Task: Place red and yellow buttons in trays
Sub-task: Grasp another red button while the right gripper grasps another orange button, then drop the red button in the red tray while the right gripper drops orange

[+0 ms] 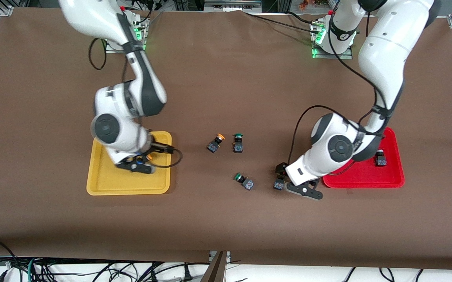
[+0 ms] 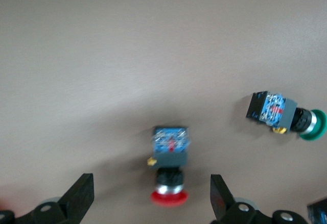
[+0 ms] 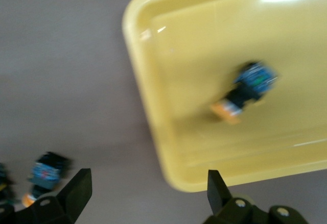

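Right gripper (image 1: 138, 164) was over the yellow tray (image 1: 104, 182), fingers spread, nothing between them. In the right wrist view the fingertips (image 3: 76, 191) stood wide apart at the tray's rim (image 3: 153, 127). One yellow button (image 3: 248, 89) lay on its side in that tray, clear of the fingers; from the front only its orange cap (image 1: 149, 157) showed beside the gripper.

Left gripper (image 1: 288, 182) was low over the table, just beside the red tray (image 1: 367, 178) on the side toward the right arm's end. Fingers spread, gripping nothing. The left wrist view showed a red button (image 2: 169, 168) lying on the table between the fingertips (image 2: 82, 196), touching neither. From the front only its dark base (image 1: 279, 184) was visible.

The second red button (image 1: 380, 159) sat in the red tray, near the rim at the left arm's end, partly hidden by the arm.

The other yellow button (image 1: 215, 142) lay on the table mid-way between the trays, just beside a green button (image 1: 238, 142). A second green button (image 1: 244, 181) lay nearer the front camera than those two, near the left gripper but apart from it; also seen in the left wrist view (image 2: 286, 114).
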Available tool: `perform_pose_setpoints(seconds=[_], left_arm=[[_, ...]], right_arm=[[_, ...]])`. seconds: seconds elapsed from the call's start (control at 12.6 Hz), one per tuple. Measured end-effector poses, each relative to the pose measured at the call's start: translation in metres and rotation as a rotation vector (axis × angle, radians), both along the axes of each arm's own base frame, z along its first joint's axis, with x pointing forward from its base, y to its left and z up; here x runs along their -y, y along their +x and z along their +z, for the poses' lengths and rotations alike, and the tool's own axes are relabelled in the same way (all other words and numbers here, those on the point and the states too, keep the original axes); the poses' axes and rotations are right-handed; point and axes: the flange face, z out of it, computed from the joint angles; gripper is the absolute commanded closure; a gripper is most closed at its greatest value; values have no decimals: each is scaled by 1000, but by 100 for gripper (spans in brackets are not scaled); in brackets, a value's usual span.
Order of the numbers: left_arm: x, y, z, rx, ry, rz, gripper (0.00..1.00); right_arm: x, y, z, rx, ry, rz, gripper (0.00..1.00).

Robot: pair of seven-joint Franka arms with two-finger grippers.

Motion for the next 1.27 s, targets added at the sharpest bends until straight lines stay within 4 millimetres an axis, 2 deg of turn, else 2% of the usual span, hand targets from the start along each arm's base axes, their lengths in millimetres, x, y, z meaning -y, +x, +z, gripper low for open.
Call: perform_pose_setpoints(seconds=[0.16,0.32,0.4,0.48,0.55,0.71,0.79,0.87,0.95,1.03,1.11,1.19,1.27], left_arm=[[9,1,-15,21,32,-9,0],[16,0,-20,32,62,-22,0],[18,0,-24,32,69,-26,7],[20,0,-28,35,69,-27,33],[20,0,-32,42,66,-27,54],[19,1,-36,47,63,-24,76],[19,0,-37,47,63,-25,83],[20,0,-37,48,63,-26,90],[21,0,-36,48,63,-27,96],[22,0,-36,50,62,-28,96],[21,1,-35,52,62,-27,96],[19,3,-33,56,62,-23,96],[15,6,-28,54,67,-17,96]], right_arm=[[-69,-31,-29,39,-16,-81,0],[-113,-54,-58,50,2,-152,0],[-127,-61,-70,62,18,-183,0],[-135,-63,-79,82,33,-210,0],[-140,-66,-88,94,41,-225,0],[-153,-77,-107,101,38,-242,2],[-158,-82,-114,102,34,-243,13],[-159,-84,-118,101,31,-244,31],[-159,-84,-119,100,29,-244,55],[-158,-84,-120,100,28,-245,76],[-158,-83,-120,101,27,-244,89],[-156,-82,-119,103,26,-240,95],[-152,-78,-117,106,20,-229,95]])
